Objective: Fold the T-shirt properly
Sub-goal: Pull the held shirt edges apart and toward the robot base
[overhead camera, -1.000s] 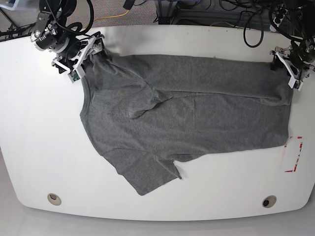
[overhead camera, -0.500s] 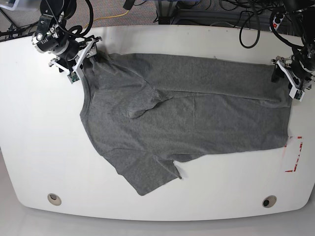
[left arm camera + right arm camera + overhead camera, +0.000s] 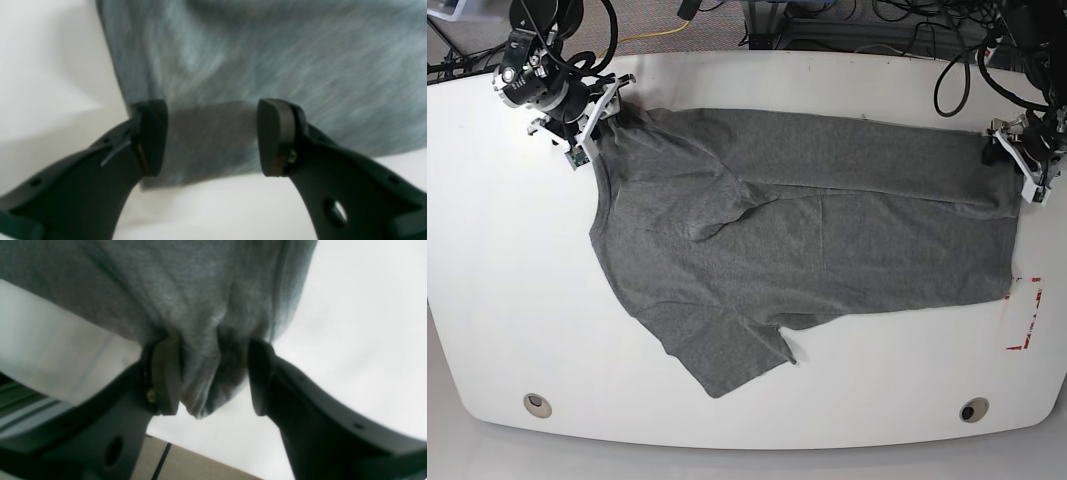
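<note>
Right gripper [image 3: 599, 112] at ten o'clock has its jaws still open around a T-shirt [image 3: 827, 220] corner while left gripper [image 3: 1017, 160] at two o'clock straddles the hem with wide jaws, probably for lifting one long edge.

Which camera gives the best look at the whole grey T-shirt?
The base view: the T-shirt lies spread across the white table, one sleeve clearly visible. The left wrist view shows only a blurred corner of it, the right wrist view only a bunched fold.
</note>
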You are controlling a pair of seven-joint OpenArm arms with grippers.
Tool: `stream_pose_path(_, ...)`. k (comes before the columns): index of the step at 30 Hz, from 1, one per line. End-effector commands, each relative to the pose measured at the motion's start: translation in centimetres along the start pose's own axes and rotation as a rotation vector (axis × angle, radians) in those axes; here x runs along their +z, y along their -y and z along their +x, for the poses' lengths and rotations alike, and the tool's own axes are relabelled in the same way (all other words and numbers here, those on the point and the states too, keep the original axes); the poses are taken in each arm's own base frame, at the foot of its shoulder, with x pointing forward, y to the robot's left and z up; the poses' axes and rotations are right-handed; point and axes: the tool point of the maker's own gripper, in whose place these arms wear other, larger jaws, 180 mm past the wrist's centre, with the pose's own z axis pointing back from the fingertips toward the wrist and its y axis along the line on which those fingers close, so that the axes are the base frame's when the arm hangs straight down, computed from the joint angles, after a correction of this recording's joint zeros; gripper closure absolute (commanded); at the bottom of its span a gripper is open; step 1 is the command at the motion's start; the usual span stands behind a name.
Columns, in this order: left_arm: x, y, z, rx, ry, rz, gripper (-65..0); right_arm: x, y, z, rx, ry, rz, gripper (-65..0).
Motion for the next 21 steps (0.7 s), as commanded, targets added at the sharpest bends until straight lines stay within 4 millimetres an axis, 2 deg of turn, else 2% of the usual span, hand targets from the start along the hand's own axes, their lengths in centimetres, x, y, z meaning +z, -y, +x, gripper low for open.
stream_pose_path(1, 0.5, -1.6, 1.0, 0.005, 0.042, 0.025, -39.0, 0.5, 0.3, 0.7, 0.014, 0.031, -0.007, -29.3)
stream_pose_path(7, 0.1, -2.4, 0.1, 0.022, 0.021, 0.028, -39.0, 0.5, 0.0, -0.1, 0.009, 0.009, 0.0, -29.2)
stream_pose_path(11, -0.4, -1.9, -0.5, -0.014, -0.016, 0.028, -39.0, -0.2, 0.2, -1.7, -0.017, -0.034, 0.017, -29.5)
stream_pose_path(14, -0.4, -2.1, -0.8, -0.019, -0.031, 0.038, -39.0, -0.1, 1.5, -2.6, -0.003, -0.068, 0.002, -29.3)
stream_pose_path(21, -0.4, -2.1, -1.2, -0.02, -0.039, 0.038, -39.0, 1.4, 4.8, -2.2, 0.071, -0.092, -0.066, -29.6)
